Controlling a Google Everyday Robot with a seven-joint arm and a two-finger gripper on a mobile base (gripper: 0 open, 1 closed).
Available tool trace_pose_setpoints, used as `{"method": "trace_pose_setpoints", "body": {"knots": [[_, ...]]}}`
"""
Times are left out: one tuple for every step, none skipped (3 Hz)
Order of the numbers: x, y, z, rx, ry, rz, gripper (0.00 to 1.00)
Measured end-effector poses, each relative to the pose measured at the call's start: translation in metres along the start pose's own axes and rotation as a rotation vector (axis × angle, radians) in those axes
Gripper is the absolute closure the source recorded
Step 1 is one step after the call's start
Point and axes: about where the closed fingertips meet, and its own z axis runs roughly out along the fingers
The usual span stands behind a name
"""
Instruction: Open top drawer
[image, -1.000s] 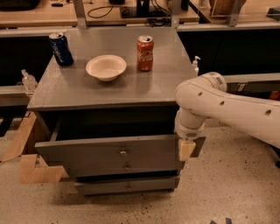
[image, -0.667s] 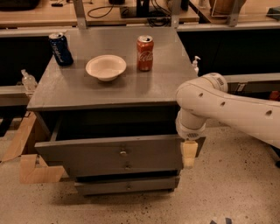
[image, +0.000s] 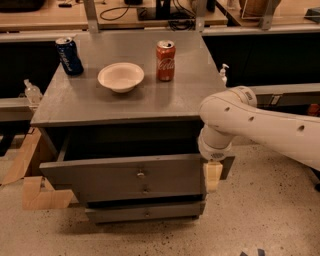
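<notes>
One wide gray top drawer stands pulled out from under the bench edge, its dark box open above. The hand hangs at the drawer front's right end; whether it is wide or narrow cannot be told. Speckled floor lies in front.

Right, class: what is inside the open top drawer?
The top drawer shows only shadow inside; the cabinet top covers its back. The gripper is by its right front corner.

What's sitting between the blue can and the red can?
A white bowl, in the camera view, between the blue can and the red can. The gripper is lower, at the top drawer's right end.
</notes>
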Motion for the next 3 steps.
{"method": "trace_pose_setpoints", "body": {"knots": [[-0.009,0.019,0.02,-0.065,-0.037,0.017,0.22],[-0.014,0.031,0.022,-0.089,-0.035,0.022,0.46],[-0.014,0.03,0.017,-0.089,-0.035,0.022,0.69]]}}
